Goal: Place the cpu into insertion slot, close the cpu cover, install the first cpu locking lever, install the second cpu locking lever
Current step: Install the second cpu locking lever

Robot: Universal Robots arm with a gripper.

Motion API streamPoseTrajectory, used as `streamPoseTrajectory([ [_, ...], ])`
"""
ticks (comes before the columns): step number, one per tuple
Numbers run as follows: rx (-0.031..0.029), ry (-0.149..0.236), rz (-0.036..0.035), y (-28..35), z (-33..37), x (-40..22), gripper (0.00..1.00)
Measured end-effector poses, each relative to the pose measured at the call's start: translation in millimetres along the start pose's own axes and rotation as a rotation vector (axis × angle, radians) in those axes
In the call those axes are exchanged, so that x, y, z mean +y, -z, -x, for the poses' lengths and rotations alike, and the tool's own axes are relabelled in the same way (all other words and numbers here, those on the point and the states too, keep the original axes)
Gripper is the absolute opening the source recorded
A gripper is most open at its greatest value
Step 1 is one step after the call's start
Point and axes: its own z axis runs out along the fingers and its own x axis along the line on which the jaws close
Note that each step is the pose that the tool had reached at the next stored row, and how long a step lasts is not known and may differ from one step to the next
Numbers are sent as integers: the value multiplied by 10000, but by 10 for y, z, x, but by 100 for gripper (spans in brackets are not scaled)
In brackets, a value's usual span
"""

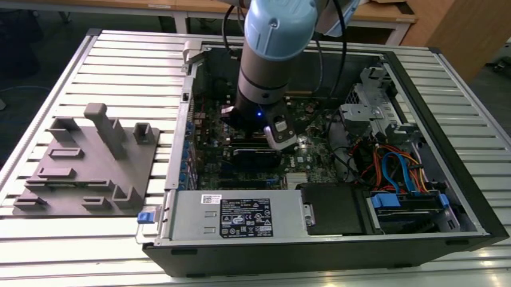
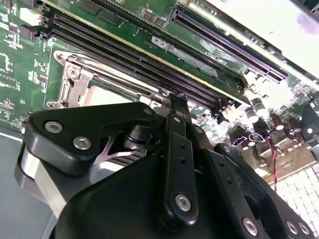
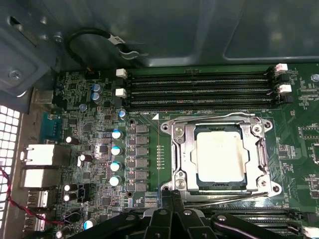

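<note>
Gripper (image 3: pixel 174 201) low over green board, fingertips pressed together w/ nothing between, just beside insertion slot (image 3: pixel 219 154), cpu (image 3: pixel 221 155) seated inside, cpu cover (image 3: pixel 180 149) down around it, slot mostly hidden behind gripper in second wrist view.

Black gripper (image 2: pixel 175 102) linkage with silver screws, foreground, its tips close together above the socket edge. Insertion slot (image 2: pixel 75 87), partly hidden behind the gripper: silver metal frame, pale cpu (image 2: pixel 107 94) top seen inside. Long black memory slots (image 2: pixel 149 64) run diagonally beside it. Green circuit board (image 2: pixel 20 64) around. Capacitors (image 2: pixel 256 107) and a red-black wire (image 2: pixel 272 154) nearby.
</note>
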Motion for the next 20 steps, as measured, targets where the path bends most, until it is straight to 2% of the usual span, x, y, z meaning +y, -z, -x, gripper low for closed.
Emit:
streamPoseTrajectory([
  [4, 1, 2, 20, 12, -1, 0, 11],
  [7, 4, 5, 79, 18, 0, -6, 11],
  [10, 9, 13, 229, 22, 0, -25, 11],
  [13, 17, 23, 420, 29, 0, -51, 11],
  [14, 18, 25, 456, 32, 0, -60, 11],
  [20, 19, 26, 472, 42, 2, -104, 11],
])
